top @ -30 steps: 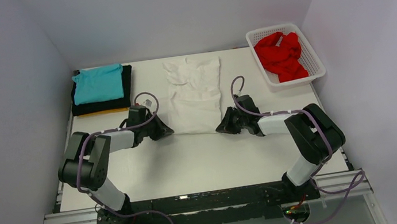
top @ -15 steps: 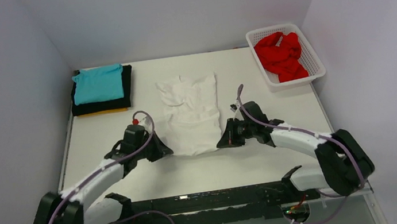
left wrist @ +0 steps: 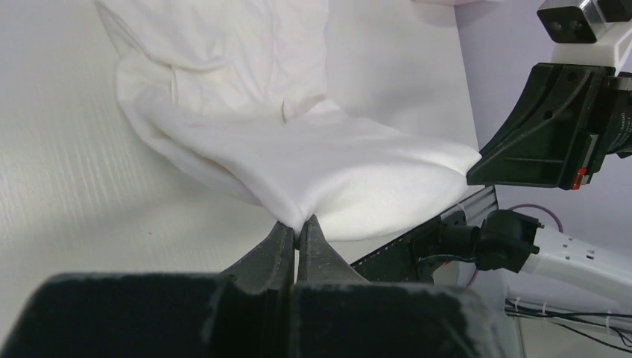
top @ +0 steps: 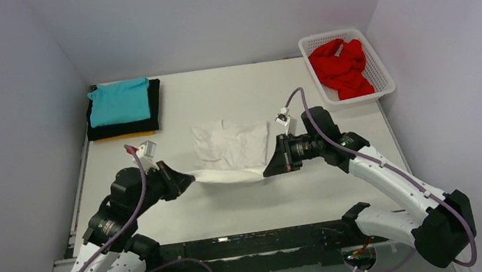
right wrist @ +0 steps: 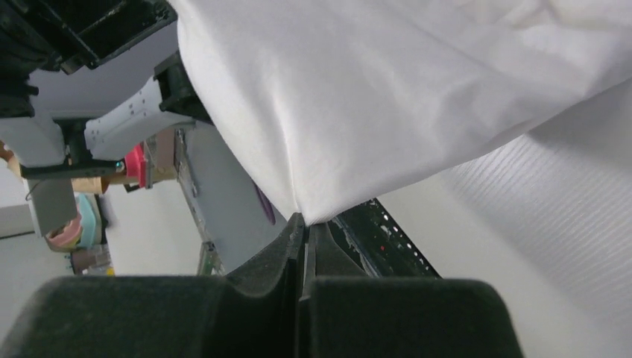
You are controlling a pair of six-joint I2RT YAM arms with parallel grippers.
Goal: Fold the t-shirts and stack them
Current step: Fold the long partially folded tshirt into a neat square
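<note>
The white t-shirt (top: pixel 233 150) lies mid-table with its near edge lifted off the surface. My left gripper (top: pixel 188 180) is shut on the near left corner (left wrist: pixel 298 216). My right gripper (top: pixel 269 168) is shut on the near right corner (right wrist: pixel 313 212). The cloth hangs taut between them while the far part rests on the table. A folded stack sits at the far left: the teal t-shirt (top: pixel 120 101) on the black t-shirt (top: pixel 126 128) on the yellow-orange t-shirt (top: pixel 127 135). The red t-shirt (top: pixel 340 66) lies crumpled in the basket.
The white lattice basket (top: pixel 379 74) stands at the far right corner. Grey walls close in the table on the left, back and right. The black rail (top: pixel 252 243) with the arm bases runs along the near edge.
Both grippers have pulled the white t-shirt's near edge toward the front of the table and lifted it. The shirt has slid nearer and its front part has come off the table.
</note>
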